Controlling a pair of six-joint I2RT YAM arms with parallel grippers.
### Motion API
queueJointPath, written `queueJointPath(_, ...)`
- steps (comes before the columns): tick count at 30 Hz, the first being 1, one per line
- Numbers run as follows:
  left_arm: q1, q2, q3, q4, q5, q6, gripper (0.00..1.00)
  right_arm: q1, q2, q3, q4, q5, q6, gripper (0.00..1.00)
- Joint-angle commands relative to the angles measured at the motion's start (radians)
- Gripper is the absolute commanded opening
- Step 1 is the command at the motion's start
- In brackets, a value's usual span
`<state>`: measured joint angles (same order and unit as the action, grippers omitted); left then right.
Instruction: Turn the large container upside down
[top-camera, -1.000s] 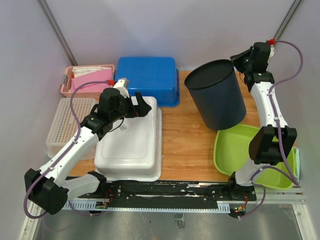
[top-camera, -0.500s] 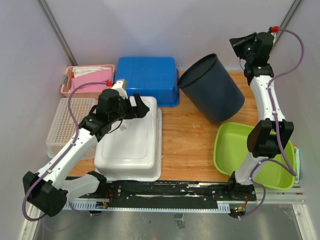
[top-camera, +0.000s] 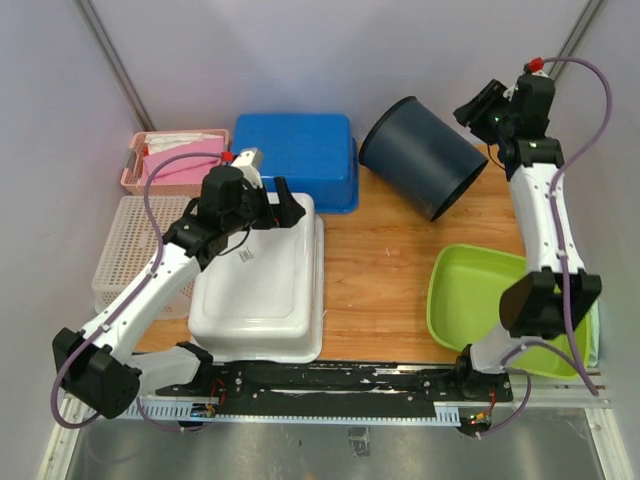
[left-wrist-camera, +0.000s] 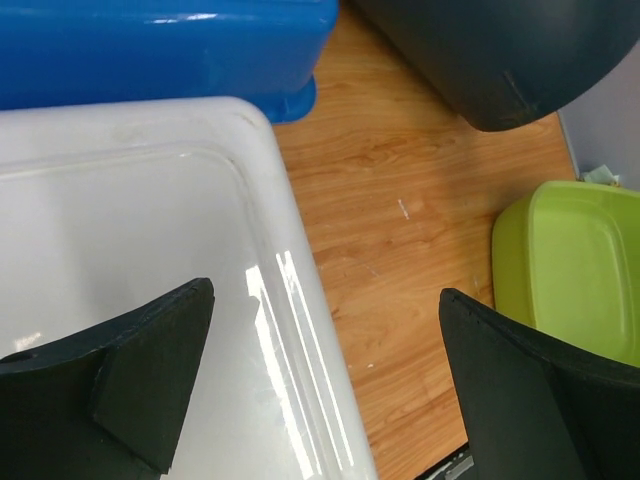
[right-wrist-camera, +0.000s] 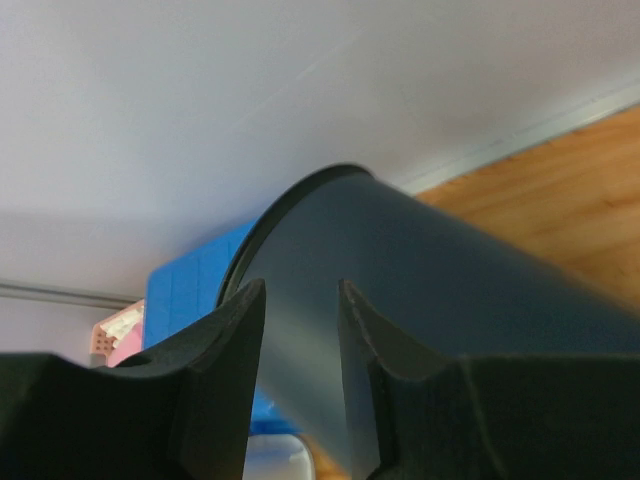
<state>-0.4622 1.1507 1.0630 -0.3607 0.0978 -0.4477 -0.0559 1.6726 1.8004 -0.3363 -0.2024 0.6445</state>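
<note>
The large container (top-camera: 420, 155), a dark round bin, is tipped far over just to the right of the blue tub (top-camera: 295, 160). Its lipped mouth points toward that tub and the back wall, and its other end points away from the tub over the wooden surface (top-camera: 370, 270). Whether its rim touches the blue tub cannot be told. The right claw (top-camera: 474, 106) is on the side of the container away from the blue tub, up near the back wall. In the right wrist view its fingers (right-wrist-camera: 220, 350) stand apart, with the container's dark wall (right-wrist-camera: 450, 290) showing through the gap. Nothing is clamped between them, and whether a fingertip rests on the wall cannot be told. On the near side of the blue tub, close against it, a white tub (top-camera: 260, 290) lies bottom up. The left claw (top-camera: 278, 212) hovers over the white tub's edge nearest the blue tub, with its fingers (left-wrist-camera: 150, 370) spread wide around nothing. A pink basket (top-camera: 175, 160) holding pink and white items sits just left of the blue tub, and a white mesh basket (top-camera: 135, 250) is to the tub's near left. A green tray (top-camera: 470, 300) lies well to the near right of the blue tub.
</note>
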Motion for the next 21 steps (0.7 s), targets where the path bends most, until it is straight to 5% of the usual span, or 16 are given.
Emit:
queueJointPath(1,-0.003,0.051,0.093,0.044,0.091,0.023,0.99,0.012,-0.194,-0.169,-0.185,0.107,-0.222,0.55)
queueJointPath(11,-0.004,0.117,0.152,0.074,0.182,0.007,0.99,0.128,-0.416,-0.428,-0.259,0.411,-0.348,0.70)
queueJointPath(21,-0.004,0.038,0.035,0.100,0.170,-0.023,0.99,0.177,-0.241,-0.322,-0.231,0.540,-0.366,0.78)
